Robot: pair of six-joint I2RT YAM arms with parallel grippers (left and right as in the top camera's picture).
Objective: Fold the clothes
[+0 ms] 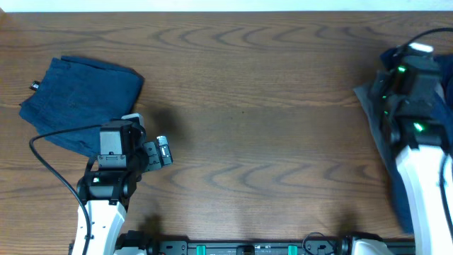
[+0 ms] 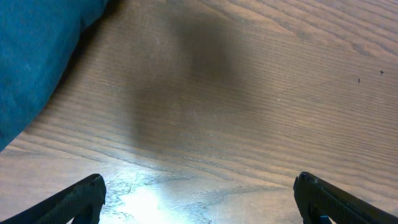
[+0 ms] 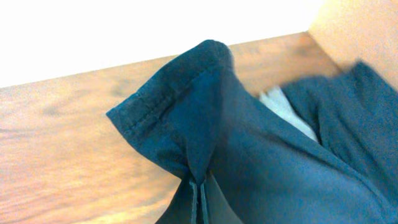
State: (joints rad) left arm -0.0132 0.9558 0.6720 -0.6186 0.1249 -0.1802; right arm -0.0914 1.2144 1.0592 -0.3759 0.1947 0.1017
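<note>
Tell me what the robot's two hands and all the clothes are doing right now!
left gripper: open, empty, over bare table.
right gripper: shut on the navy garment's hem.
navy shorts: folded, lying at the table's left.
navy garment: bunched, hem pinched.
grey cloth: unfolded, partly hidden.

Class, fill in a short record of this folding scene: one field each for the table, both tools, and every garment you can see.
surface: wooden table
left tool: open, holding nothing, over bare wood beside the shorts
right tool: shut on the navy cloth, pinching it near a stitched hem
shorts: navy, lying at the table's left end, with a black tag on the outer edge
navy cloth: at the right end, bunched up where it is held
grey piece: at the right end, mostly hidden
</note>
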